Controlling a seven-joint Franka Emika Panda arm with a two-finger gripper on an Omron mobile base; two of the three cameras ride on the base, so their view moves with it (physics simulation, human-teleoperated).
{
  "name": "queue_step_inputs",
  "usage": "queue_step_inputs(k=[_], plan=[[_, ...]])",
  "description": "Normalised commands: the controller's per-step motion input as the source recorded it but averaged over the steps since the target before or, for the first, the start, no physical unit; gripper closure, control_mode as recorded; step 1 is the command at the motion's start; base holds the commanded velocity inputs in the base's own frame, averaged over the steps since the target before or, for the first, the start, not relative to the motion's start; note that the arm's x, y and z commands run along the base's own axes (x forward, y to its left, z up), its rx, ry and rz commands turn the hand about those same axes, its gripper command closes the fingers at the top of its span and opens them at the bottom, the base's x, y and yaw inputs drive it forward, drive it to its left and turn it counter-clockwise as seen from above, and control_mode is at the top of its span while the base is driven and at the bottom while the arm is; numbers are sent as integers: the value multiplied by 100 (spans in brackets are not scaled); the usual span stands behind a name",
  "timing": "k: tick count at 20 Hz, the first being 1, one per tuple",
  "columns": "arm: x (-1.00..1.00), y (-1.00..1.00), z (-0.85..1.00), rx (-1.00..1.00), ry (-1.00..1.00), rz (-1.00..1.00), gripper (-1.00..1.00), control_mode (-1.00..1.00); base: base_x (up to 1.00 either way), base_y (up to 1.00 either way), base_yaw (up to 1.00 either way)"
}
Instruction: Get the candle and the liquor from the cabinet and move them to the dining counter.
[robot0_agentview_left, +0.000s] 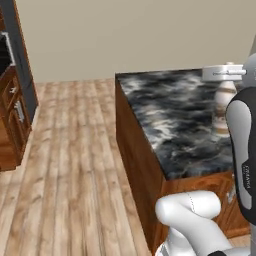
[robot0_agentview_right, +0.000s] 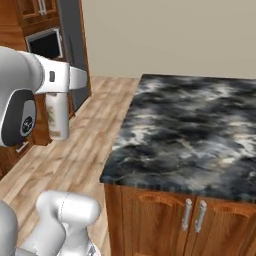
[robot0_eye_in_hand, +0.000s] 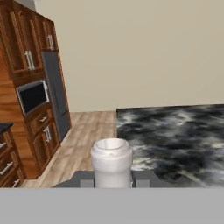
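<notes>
We clench the liquor (robot0_eye_in_hand: 112, 161) (cap up), the dining counter (robot0_eye_in_hand: 175, 131) at two o'clock; jolts could slip it.

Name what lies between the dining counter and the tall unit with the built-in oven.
Bare wooden floor lies between the dining counter and the oven unit, as the hand view and right base view show.

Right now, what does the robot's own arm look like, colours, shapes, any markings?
The arm is built of glossy white, rounded tubular links, with dark grey, pill-shaped panels set into the joints. One dark panel carries small white lettering running along it, another a small round white emblem. A thin dark seam line crosses the white elbow casing. No loose cables are visible.
</notes>
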Motion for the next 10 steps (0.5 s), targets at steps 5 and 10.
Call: queue_step_inputs(k=[5,10], plan=[[0,0,0,0,0,0,100,100,8,100,-9],[0,0,0,0,0,0,100,100,58,100,-6]])
